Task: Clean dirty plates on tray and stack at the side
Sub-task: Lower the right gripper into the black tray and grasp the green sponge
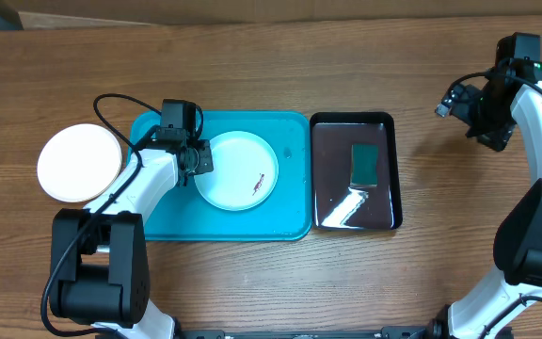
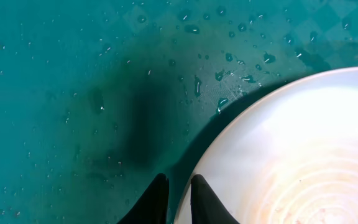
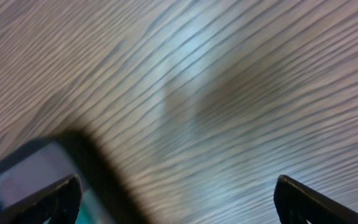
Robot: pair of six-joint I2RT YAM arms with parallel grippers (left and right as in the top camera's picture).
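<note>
A pale round plate [image 1: 239, 170] with a small reddish-brown stain lies on the turquoise tray [image 1: 163, 221]. My left gripper [image 1: 199, 158] is at the plate's left rim. In the left wrist view its fingers [image 2: 179, 190] are nearly together, one over the wet tray [image 2: 73, 93] and one over the plate [image 2: 291, 155], with the rim between them. A white plate [image 1: 79, 163] sits on the table left of the tray. My right gripper [image 1: 483, 118] is open and empty over bare table at the far right; its fingers [image 3: 179, 199] are wide apart.
A glossy black tray [image 1: 332, 202] holding a green sponge [image 1: 364, 163] stands right of the turquoise tray; its corner shows in the right wrist view [image 3: 17, 180]. The wooden table [image 1: 280, 56] stretches behind both trays.
</note>
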